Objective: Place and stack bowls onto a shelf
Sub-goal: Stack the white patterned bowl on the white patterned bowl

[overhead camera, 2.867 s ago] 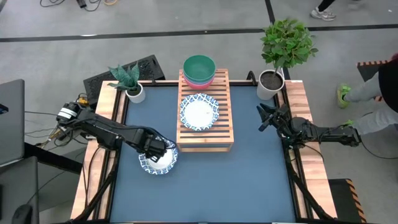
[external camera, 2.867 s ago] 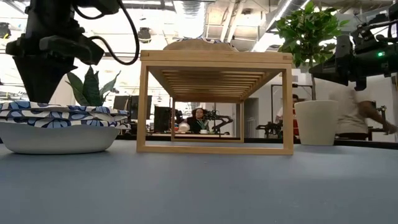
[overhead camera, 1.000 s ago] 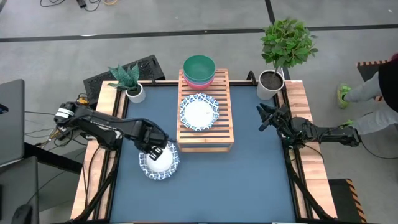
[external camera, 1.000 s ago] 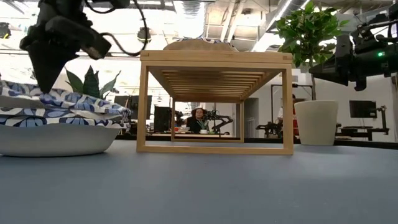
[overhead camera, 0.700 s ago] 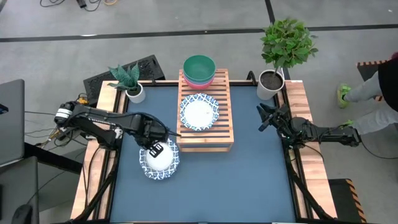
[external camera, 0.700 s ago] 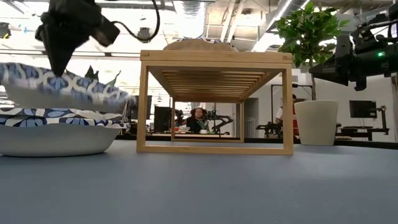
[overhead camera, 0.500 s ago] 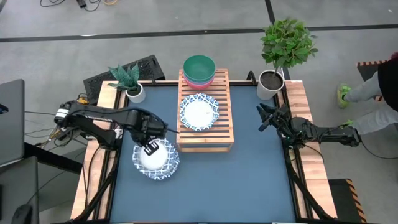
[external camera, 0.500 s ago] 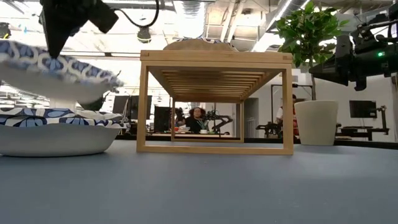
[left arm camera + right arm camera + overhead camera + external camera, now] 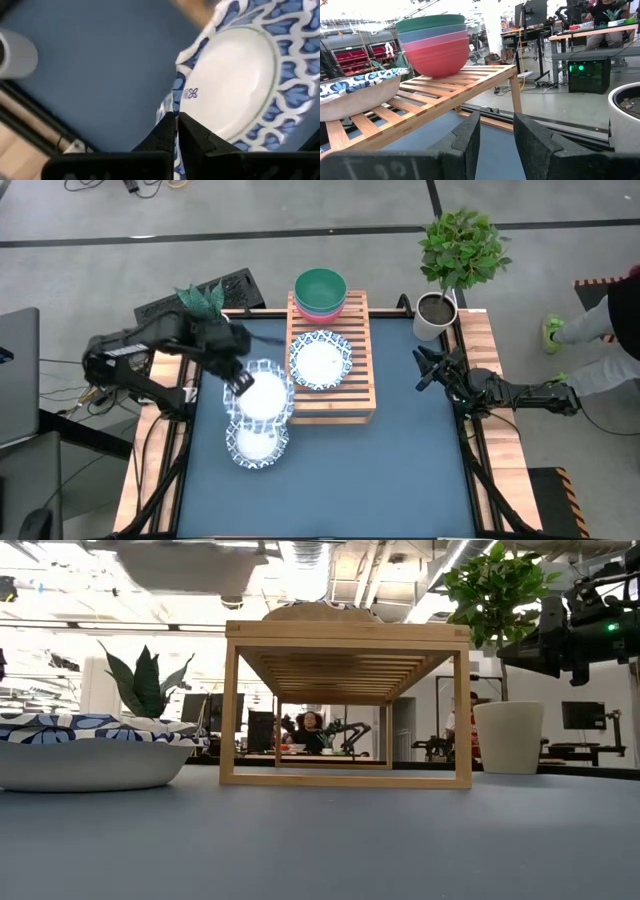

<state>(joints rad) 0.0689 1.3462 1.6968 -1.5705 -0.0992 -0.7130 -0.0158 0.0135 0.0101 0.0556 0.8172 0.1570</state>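
A blue-and-white patterned bowl (image 9: 263, 396) hangs high over the table, left of the wooden slatted shelf (image 9: 352, 393). My left gripper (image 9: 236, 383) is shut on it. The low view shows only the bowl's underside (image 9: 190, 564). A second patterned bowl (image 9: 255, 442) rests with its base on the blue table below it. On the shelf lie a third patterned bowl (image 9: 320, 360) and, at the far end, a stack of plain bowls (image 9: 320, 290) with teal on top and pink below. My right gripper (image 9: 424, 370) waits open by the table's right edge. My left gripper pinches the patterned bowl's rim (image 9: 177, 98) between its two fingers, on the side of the bowl toward the table's left. The bowl is lifted clear of the table and of the bowl below, its white inside facing up and about level.
A white pot with a spiky plant (image 9: 207, 313) stands at the table's far left corner. A white pot with a leafy plant (image 9: 438, 308) stands at the far right. Wooden rails (image 9: 483, 360) edge the table. A person (image 9: 605, 320) stands beyond the right side.
My left gripper has risen and gone toward the table's far edge, after shutting on the upper patterned bowl. That bowl first tipped, then lifted clear of the lower bowl, and now hangs high beside the shelf. The lower bowl has stayed on the table.
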